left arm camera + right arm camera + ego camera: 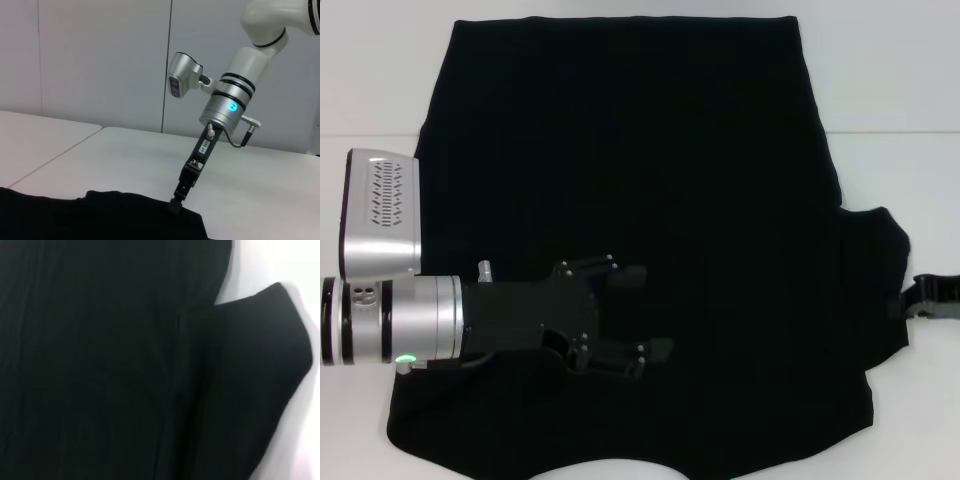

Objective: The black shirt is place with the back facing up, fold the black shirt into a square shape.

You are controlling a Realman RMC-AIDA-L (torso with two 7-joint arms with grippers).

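Note:
The black shirt (650, 160) lies spread flat on the white table (900, 90), with no lettering showing. Its right sleeve (873, 270) sticks out to the right and shows large in the right wrist view (250, 370). My left gripper (645, 312) hovers open over the shirt's lower left part with nothing between its fingers. My right gripper (925, 298) is at the outer edge of the right sleeve. In the left wrist view its tip (176, 204) points down and touches the shirt's edge (125, 215).
Bare white table surrounds the shirt, with a seam (890, 133) running across it. A plain grey wall (100, 60) stands behind the table. The shirt's lower hem is visible in the head view.

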